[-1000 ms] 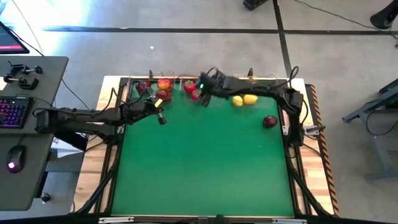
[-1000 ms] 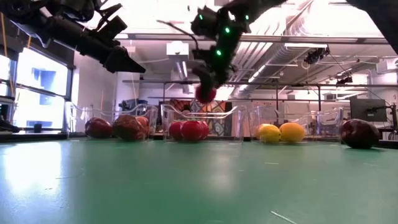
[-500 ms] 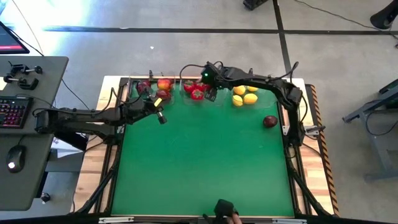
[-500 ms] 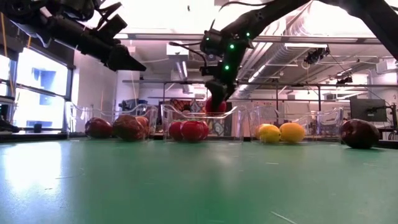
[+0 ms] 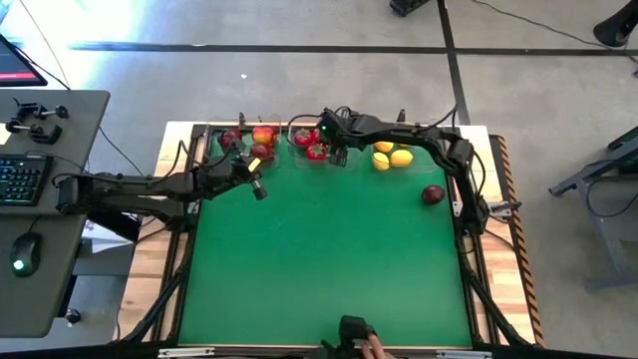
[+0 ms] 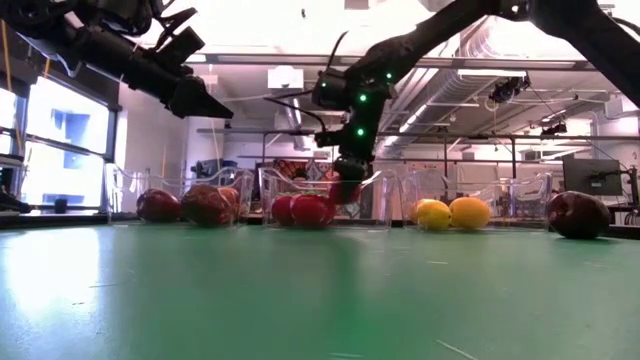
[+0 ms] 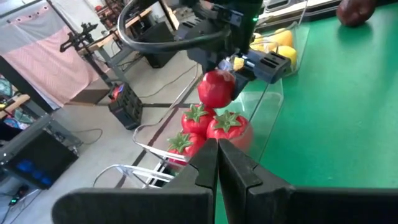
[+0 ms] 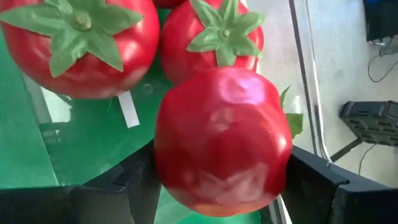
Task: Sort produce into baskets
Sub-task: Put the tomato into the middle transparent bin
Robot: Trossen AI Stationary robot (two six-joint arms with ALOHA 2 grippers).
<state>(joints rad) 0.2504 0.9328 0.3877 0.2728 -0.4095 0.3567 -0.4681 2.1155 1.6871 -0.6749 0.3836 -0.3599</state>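
Lowering: right pincer (image 7: 245, 65) grasping red fruit (image 8: 222, 140) over middle basket (image 5: 317, 152), tabletop twelve o'clock; release low, clear of walls. Left pincer (image 7: 217, 163) clenched, empty.

Three bins stand in a row along the table's far edge: the left bin (image 5: 242, 143) holds apples, the middle bin (image 5: 317, 146) holds green-topped fruits (image 7: 214, 126), the right bin (image 5: 394, 157) holds lemons (image 5: 391, 158). The right gripper (image 5: 334, 151) hangs over the middle bin with one fruit (image 8: 222, 140) between its fingers, just above those inside. A lone apple (image 5: 433, 194) lies on the mat (image 5: 329, 259) right of the bins, nearer the front; the left gripper (image 5: 258, 189) hovers before the left bin
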